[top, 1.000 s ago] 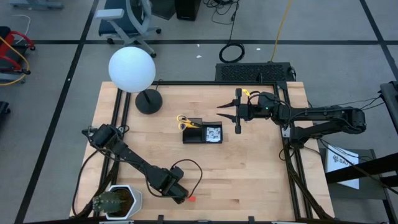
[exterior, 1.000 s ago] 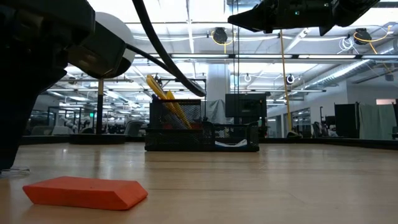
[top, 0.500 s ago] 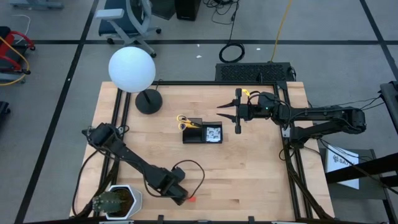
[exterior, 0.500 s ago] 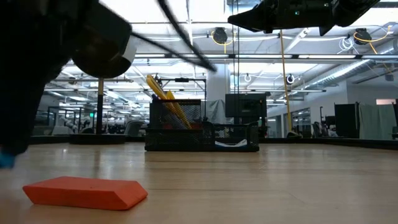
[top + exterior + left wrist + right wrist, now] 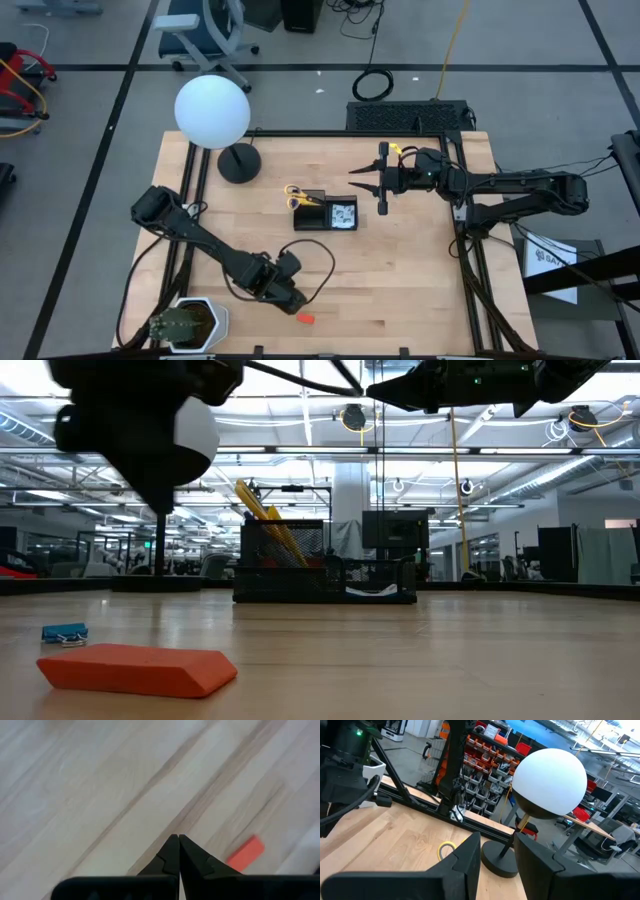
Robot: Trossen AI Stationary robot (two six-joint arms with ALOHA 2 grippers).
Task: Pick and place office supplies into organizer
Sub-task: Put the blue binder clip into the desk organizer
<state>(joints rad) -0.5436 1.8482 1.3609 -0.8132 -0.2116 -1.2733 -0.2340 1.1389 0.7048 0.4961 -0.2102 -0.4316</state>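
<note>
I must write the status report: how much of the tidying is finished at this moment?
Done: yellow scissors stand in the organizer. In hand: nothing; the left gripper is shut and empty beside the red eraser, and the right gripper waits open. Left: the eraser and the blue binder clip.

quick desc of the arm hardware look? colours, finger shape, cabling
Both arms are dark, near-black, jointed tubes. The left gripper has two slim black fingers tapering to sharp points, and a thin black cable loops loosely beside that arm's wrist. The right gripper carries similar slim, dark fingers with pointed tips, plus a small yellow tag or connector behind them. No logos or markings are legible.
</note>
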